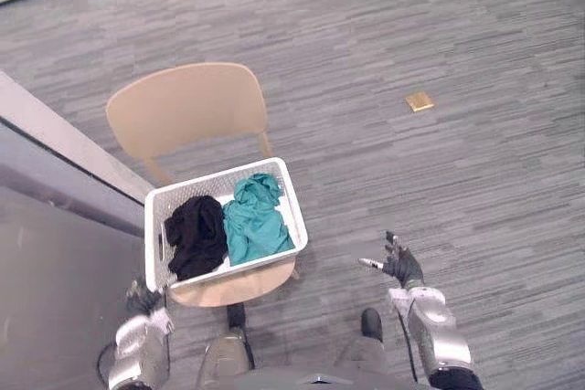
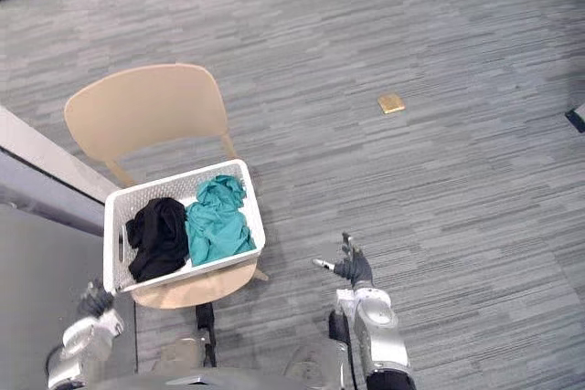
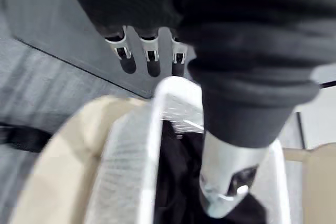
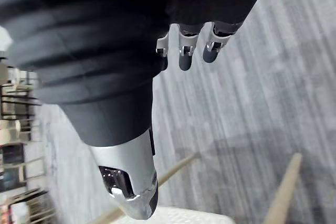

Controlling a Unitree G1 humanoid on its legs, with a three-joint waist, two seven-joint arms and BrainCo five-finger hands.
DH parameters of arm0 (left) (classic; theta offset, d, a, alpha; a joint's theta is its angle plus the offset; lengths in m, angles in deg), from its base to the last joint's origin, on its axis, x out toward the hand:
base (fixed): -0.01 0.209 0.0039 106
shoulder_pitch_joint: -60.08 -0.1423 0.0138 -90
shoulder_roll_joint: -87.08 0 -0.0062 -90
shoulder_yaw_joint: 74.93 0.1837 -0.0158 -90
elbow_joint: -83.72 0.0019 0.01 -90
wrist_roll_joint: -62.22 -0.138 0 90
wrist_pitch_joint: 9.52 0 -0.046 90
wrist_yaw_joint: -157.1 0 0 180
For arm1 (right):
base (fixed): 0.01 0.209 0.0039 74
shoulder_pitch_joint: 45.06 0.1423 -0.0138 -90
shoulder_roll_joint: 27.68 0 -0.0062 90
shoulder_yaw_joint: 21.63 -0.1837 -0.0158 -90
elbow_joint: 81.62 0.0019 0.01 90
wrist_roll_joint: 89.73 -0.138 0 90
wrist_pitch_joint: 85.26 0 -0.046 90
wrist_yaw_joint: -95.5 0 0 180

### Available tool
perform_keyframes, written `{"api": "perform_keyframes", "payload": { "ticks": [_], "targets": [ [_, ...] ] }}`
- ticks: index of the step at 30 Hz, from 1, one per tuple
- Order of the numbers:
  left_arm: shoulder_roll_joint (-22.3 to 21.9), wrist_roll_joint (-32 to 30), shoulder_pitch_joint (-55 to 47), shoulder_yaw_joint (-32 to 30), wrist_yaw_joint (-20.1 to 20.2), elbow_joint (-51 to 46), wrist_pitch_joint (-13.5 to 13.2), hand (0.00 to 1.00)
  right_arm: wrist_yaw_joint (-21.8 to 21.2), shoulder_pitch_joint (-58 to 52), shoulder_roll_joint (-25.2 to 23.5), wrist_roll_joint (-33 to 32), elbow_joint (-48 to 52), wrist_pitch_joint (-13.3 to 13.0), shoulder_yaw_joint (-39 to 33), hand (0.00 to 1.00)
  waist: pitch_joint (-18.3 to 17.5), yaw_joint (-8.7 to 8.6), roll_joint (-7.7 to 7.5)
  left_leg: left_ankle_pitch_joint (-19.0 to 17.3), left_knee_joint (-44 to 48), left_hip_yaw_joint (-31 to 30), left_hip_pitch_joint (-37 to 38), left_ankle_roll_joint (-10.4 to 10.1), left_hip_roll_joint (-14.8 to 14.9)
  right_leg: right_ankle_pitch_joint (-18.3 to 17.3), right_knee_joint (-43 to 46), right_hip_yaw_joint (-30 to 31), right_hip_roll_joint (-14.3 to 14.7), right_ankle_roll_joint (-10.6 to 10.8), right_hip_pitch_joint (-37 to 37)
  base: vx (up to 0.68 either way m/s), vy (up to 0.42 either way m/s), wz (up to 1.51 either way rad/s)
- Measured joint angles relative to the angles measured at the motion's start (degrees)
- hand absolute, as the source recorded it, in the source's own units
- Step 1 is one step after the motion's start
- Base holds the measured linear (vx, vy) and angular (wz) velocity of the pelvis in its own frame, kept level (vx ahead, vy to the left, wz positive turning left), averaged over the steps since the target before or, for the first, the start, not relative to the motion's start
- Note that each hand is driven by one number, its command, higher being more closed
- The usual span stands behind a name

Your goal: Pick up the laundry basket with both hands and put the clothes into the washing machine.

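With the laundry basket [image 1: 239,268] of clothes [image 1: 254,221] resting on the chair [image 1: 187,107], just beyond the straight, empty fingers of the left hand [image 1: 142,300], seemingly not yet touching its rim, and well apart from the spread fingers of the right hand [image 1: 402,265], a one-sided lift may tip it off.

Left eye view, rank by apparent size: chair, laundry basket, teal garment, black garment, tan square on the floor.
1. chair
2. laundry basket
3. teal garment and black garment: look about alike, not ranked
4. tan square: smallest, though it lies farther away
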Motion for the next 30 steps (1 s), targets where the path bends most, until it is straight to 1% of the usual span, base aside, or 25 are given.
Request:
{"api": "perform_keyframes", "payload": {
  "ticks": [2,5,7,8,10,11,12,13,14,15,16,17,18,19,20,21,22,23,24,25,26,27,28,29,30],
  "targets": [
    [-1.55,-0.84,-0.44,-0.05,0.69,5.61,1.05,0.0,1.15,-0.09,-0.4,0.36,-4.42,0.11,0.04,0.0,-0.07,-0.38,0.04,-0.99,0.51,0.08,1.48,0.28,0.4,-1.7,2.19,0.11,0.29,-0.23,0.78,0.0,-0.03,0.02],
    [-3.69,-0.92,-1.5,-0.5,0.88,10.02,1.97,0.0,2.44,-0.12,-0.38,1.58,-8.15,0.14,0.21,0.0,-0.15,-0.46,-0.03,-1.86,2.82,-0.19,1.78,0.18,1.68,-4.9,7.84,0.33,1.25,-1.1,-0.18,-0.05,-0.076,0.05],
    [-5.25,-0.42,-2.37,-4.09,0.85,10.89,1.86,0.0,3.53,-0.06,-0.71,1.55,-8.6,0.08,0.6,0.0,-0.16,-0.13,-0.39,-2.29,4.25,-0.13,2.13,0.02,2.87,-7.65,12.9,1.26,2.27,-1.83,-2.1,-0.07,-0.114,-0.07],
    [-5.88,-0.32,-3.02,-6.39,0.74,11.19,1.89,0.0,3.6,0.09,-0.88,1.33,-9.26,0.01,0.88,0.0,-0.28,0.16,-0.45,-2.3,5.18,-0.23,2.34,0.11,3.78,-10.57,17.94,1.48,3.13,-3.0,-3.71,-0.08,-0.142,-0.02],
    [-6.33,-0.2,-3.36,-7.61,0.69,11.14,1.88,0.0,3.61,-0.16,-0.86,1.1,-9.53,0.02,1.22,0.0,-0.24,0.37,-0.83,-2.09,5.94,-0.36,2.11,1.1,3.99,-12.47,21.28,1.24,3.19,-3.53,-4.75,-0.09,-0.138,0.17],
    [-6.64,-0.02,-3.41,-8.8,0.64,11.14,1.99,0.0,3.61,-0.74,-0.87,1.06,-9.55,0.06,1.37,0.0,-0.02,0.4,-1.27,-1.61,6.66,-0.31,1.03,4.02,3.86,-14.01,23.74,-0.05,2.72,-4.16,-5.04,-0.15,-0.184,0.69],
    [-6.76,0.48,-3.38,-9.08,0.66,11.01,2.14,0.0,3.82,-1.26,-0.79,0.95,-9.64,0.11,1.11,0.0,-0.04,0.15,-1.16,-2.48,6.06,1.5,0.43,10.58,3.79,-14.67,24.37,-2.5,1.88,-4.8,-4.14,-0.15,-0.198,1.07],
    [-6.72,0.7,-3.36,-9.07,0.64,11.05,2.41,0.0,4.24,-1.76,-0.73,0.88,-9.85,0.14,1.03,0.0,-0.24,-0.18,-0.98,-6.53,4.36,5.43,1.0,14.54,4.48,-14.5,23.05,-4.68,1.48,-5.39,-2.8,-0.11,-0.179,1.14],
    [-6.8,0.71,-3.31,-9.08,0.65,11.18,2.54,0.0,4.37,-2.14,-1.01,0.82,-9.94,0.11,0.82,0.0,-0.56,-0.38,-1.06,-8.66,3.52,8.33,1.62,14.49,4.79,-14.16,21.26,-6.19,0.92,-6.18,-1.75,-0.05,-0.139,1.34],
    [-6.83,0.79,-2.06,-9.59,0.65,11.13,2.52,0.0,4.83,-2.4,-1.51,0.48,-10.11,0.05,-0.09,0.0,-0.92,-0.05,-1.94,-7.92,10.75,13.32,-0.78,11.7,5.0,-12.82,19.55,-9.82,-1.09,-7.8,-0.59,-0.08,-0.161,1.3],
    [-6.94,0.67,-1.93,-9.6,0.6,11.24,2.53,0.0,4.9,-2.24,-1.51,0.48,-10.1,0.07,-0.85,0.0,-1.07,0.41,-1.46,-6.99,22.61,14.7,-2.27,10.05,5.0,-12.09,19.01,-12.31,-1.73,-7.95,0.21,-0.08,-0.128,1.17],
    [-7.03,0.54,-2.24,-9.53,0.59,11.45,2.55,0.0,4.9,-2.15,-1.6,0.49,-10.16,0.07,-1.1,0.0,-1.36,0.47,-0.97,-10.34,27.33,15.27,-2.64,8.35,5.03,-11.99,19.08,-13.47,-1.65,-7.78,0.64,-0.1,-0.092,1.06],
    [-7.02,-0.2,-2.54,-9.53,0.55,11.75,2.66,0.0,4.9,-1.6,-1.64,0.58,-10.26,0.06,-1.17,0.0,-1.15,0.1,-0.16,-11.95,29.71,16.05,-3.72,8.01,5.66,-12.12,19.76,-16.05,-1.17,-7.78,1.83,-0.1,-0.055,0.93],
    [-7.22,-1.18,-2.47,-9.09,0.61,11.64,2.63,0.0,4.89,-0.6,-2.12,0.86,-11.58,0.09,-1.0,0.0,-1.42,0.63,-0.23,-9.95,24.14,15.06,-2.45,6.19,4.5,-12.21,18.27,-15.87,-0.02,-8.6,2.23,-0.12,-0.05,1.02],
    [-6.56,-1.59,-1.77,-9.38,0.58,11.65,2.65,0.0,4.68,0.37,-3.95,1.54,-12.45,0.01,-1.06,0.0,-1.73,0.1,-1.4,-7.39,15.74,12.97,-0.53,4.74,2.31,-9.77,14.7,-16.71,0.27,-9.77,2.41,-0.09,-0.036,0.58],
    [-6.41,-1.67,-1.29,-10.21,0.63,11.58,2.75,0.0,4.7,1.23,-5.17,1.7,-12.87,-0.28,-1.42,0.0,-1.23,0.23,-1.71,-11.14,21.4,13.16,-1.42,5.29,3.31,-8.16,14.14,-18.02,-0.09,-8.24,2.64,-0.05,0.003,0.27],
    [-6.43,-1.92,-1.12,-11.2,0.53,12.12,2.97,0.0,4.74,2.43,-6.13,1.71,-14.22,-0.4,-2.02,0.0,-0.58,0.47,-2.44,-16.64,30.48,12.78,-1.67,5.35,5.1,-7.2,14.11,-18.02,0.38,-8.16,2.92,-0.06,0.038,0.03],
    [-6.25,-2.11,-0.66,-11.57,0.64,13.23,3.05,0.0,4.74,2.25,-6.89,1.72,-16.6,-0.21,-3.48,0.0,-0.6,0.55,-2.36,-20.52,38.89,11.9,-0.02,4.31,6.7,-6.85,14.39,-18.8,0.37,-8.25,4.19,-0.09,0.059,0.02],
    [-6.12,-2.38,-0.49,-11.54,0.66,13.82,3.07,0.0,4.74,1.93,-7.13,1.72,-18.03,-0.14,-3.99,0.0,-0.68,0.42,-2.22,-21.53,41.12,11.31,1.1,4.3,7.35,-6.64,14.42,-19.05,0.44,-8.14,4.79,-0.15,0.097,0.13],
    [-6.25,-2.72,-0.19,-11.22,0.67,14.12,3.05,0.0,4.78,1.58,-7.25,1.72,-20.5,-0.01,-5.4,0.0,-0.89,-0.14,-1.57,-23.34,40.08,9.89,2.06,2.96,7.55,-5.68,13.88,-19.17,1.13,-7.86,5.1,-0.2,0.171,0.15],
    [-6.33,-3.51,0.19,-10.29,0.7,14.37,3.11,0.0,4.84,1.51,-7.67,1.67,-22.33,0.27,-7.31,0.0,-2.06,-0.49,-0.82,-25.0,34.05,8.05,1.74,1.38,5.23,-4.35,11.37,-19.0,2.01,-7.81,3.77,-0.18,0.178,0.23],
    [-5.58,-3.8,0.66,-8.36,0.7,14.35,2.99,0.0,4.81,1.65,-8.51,1.64,-24.19,0.71,-8.18,0.0,-2.97,-1.17,-2.47,-25.14,27.46,6.52,2.63,2.44,2.71,-3.41,9.55,-18.9,1.97,-8.73,2.71,-0.13,0.157,0.21],
    [-4.68,-3.81,1.61,-7.09,0.73,14.43,2.97,0.0,4.86,2.07,-9.39,1.65,-25.76,0.9,-8.6,0.0,-2.19,-1.28,-4.01,-22.84,25.06,6.82,2.69,2.86,1.24,-2.67,8.4,-18.04,1.42,-9.36,2.09,-0.14,0.064,0.29],
    [-3.18,-4.3,2.68,-4.81,0.89,14.48,3.1,0.0,4.73,2.08,-9.71,1.3,-28.12,1.2,-10.12,0.0,-1.87,-1.58,-5.45,-19.51,20.6,6.47,2.52,3.69,-0.36,0.2,5.07,-17.02,2.33,-11.34,1.93,-0.17,0.038,0.2],
    [-3.03,-4.35,3.14,-4.15,0.86,14.44,3.08,0.0,5.05,1.92,-9.72,1.37,-28.45,1.26,-11.05,0.0,-1.85,-1.56,-5.62,-18.93,19.86,6.32,2.58,3.71,-0.65,1.52,3.97,-17.09,2.35,-11.33,2.26,-0.22,0.026,0.13]
  ]
}}
